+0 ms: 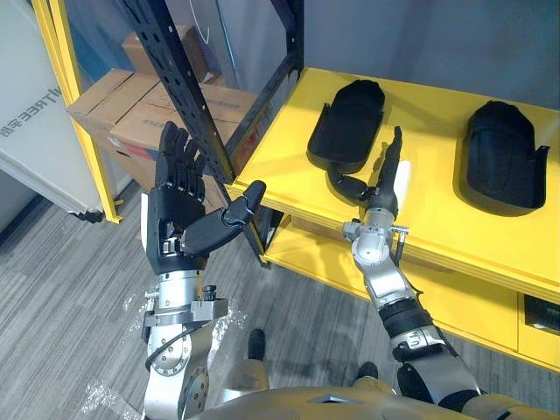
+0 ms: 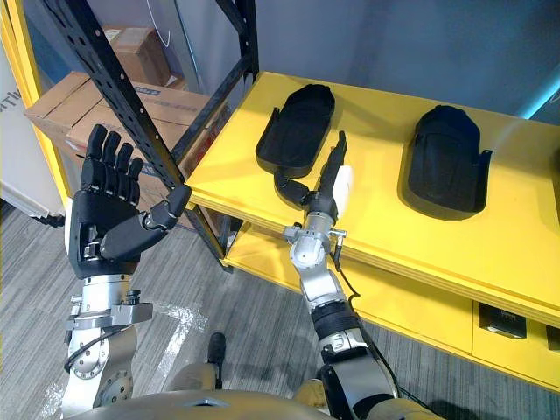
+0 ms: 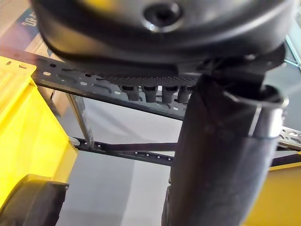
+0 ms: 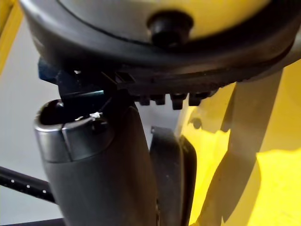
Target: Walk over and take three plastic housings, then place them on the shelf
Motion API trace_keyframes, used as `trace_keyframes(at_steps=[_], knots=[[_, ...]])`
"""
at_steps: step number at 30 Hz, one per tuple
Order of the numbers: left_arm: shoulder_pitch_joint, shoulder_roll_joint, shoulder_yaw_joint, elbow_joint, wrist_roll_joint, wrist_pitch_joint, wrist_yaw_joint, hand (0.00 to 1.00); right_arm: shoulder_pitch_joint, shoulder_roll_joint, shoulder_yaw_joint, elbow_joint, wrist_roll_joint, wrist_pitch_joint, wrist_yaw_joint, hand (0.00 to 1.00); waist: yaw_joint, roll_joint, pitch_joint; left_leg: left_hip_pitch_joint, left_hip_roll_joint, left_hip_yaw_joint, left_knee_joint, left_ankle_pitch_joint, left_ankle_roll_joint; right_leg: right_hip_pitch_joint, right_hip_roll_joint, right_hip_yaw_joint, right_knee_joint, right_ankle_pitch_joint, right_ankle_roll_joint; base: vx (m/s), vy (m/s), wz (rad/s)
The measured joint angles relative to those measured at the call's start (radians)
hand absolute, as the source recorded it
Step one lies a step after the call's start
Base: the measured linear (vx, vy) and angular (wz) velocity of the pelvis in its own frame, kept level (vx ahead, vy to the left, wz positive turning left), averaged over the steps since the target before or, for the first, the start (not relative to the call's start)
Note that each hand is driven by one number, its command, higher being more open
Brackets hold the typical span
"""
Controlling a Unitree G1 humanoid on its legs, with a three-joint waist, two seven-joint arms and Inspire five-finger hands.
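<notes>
Two black plastic housings lie on the yellow shelf. The near housing is just past the right robot hand, and the far housing is well off to that hand's right. The right robot hand shows edge-on over the shelf, fingers straight and released; I cannot tell whether its thumb touches the near housing. The left robot hand is raised, fingers spread and empty, beside a black rack upright. Beyond it, cardboard boxes are partly hidden by the upright.
</notes>
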Motion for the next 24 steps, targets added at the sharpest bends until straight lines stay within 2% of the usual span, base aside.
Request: trace_keyframes(at_steps=[13,18,21,24], knots=[[0.000,0.000,-0.012,0.000,0.000,0.000,0.000,1.00,-0.004,0.002,0.000,-0.006,0.001,-0.004,0.009,1.00,0.000,0.003,0.007,0.001,0.000,0.002,0.000,0.002,0.000,-0.001,0.000,0.001,-0.001,0.001,0.001,0.00,0.000,0.00],[0.001,0.000,-0.003,0.000,0.009,-0.004,0.061,1.00,0.181,0.012,0.039,-0.241,0.002,-0.036,0.034,1.00,-0.002,-0.001,0.005,0.007,0.001,0.025,0.000,0.001,-0.001,-0.003,0.000,0.020,-0.010,0.008,0.011,0.00,-0.002,-0.11],[0.011,-0.004,0.043,0.000,0.077,-0.017,0.156,1.00,0.322,0.015,0.065,-0.428,0.008,-0.093,0.067,1.00,-0.015,-0.015,0.000,0.023,0.003,0.048,-0.001,-0.004,-0.005,0.001,0.001,0.038,-0.011,0.010,0.011,0.02,-0.012,-0.18],[0.040,-0.018,0.139,-0.007,0.114,-0.043,0.249,1.00,0.422,0.021,0.056,-0.592,0.009,-0.154,0.107,1.00,-0.034,-0.041,-0.016,0.043,0.009,0.079,-0.001,-0.019,-0.007,0.001,0.005,0.065,-0.013,0.010,0.011,0.00,-0.008,-0.25]])
